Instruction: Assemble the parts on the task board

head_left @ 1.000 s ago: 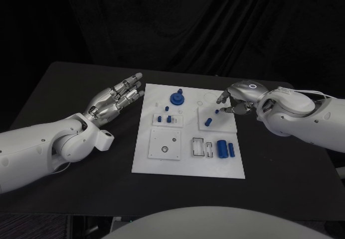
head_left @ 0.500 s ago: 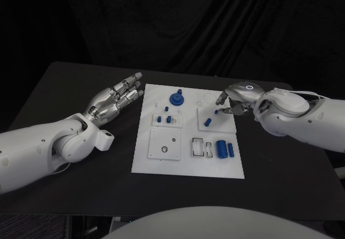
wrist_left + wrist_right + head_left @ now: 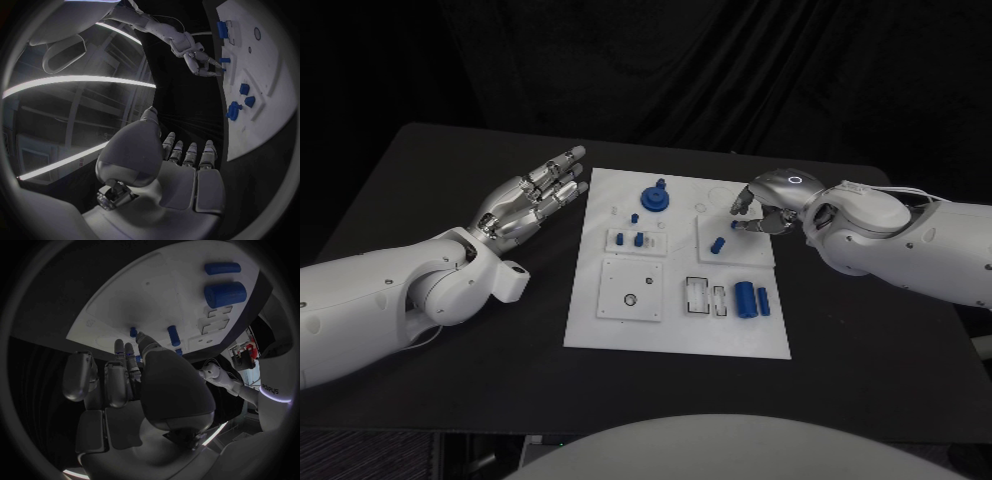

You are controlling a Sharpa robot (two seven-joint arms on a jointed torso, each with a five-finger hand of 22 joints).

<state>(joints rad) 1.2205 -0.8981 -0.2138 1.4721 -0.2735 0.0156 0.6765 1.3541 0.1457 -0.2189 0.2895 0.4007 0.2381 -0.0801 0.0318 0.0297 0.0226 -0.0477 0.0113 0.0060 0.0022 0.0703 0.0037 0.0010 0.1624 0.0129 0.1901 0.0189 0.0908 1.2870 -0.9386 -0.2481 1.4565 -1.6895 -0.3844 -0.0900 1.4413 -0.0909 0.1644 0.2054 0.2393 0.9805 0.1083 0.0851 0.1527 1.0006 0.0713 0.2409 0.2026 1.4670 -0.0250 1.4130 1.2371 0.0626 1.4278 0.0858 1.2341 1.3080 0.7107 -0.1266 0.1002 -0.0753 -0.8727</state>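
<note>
Reaching for a small blue part (image 3: pixel 737 210) over the task board (image 3: pixel 678 330): right hand (image 3: pixel 769 205); left hand (image 3: pixel 531 200) wide.

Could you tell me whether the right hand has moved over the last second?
Yes. The right hand has edged slightly toward the middle of the task board, now reaching further over its far right corner.

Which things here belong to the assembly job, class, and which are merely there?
Belong to the job:
task board
blue parts on it
right hand, fingertips down at the board's far right plate

Merely there:
black table
left hand, spread beside the board, holding nothing
</note>
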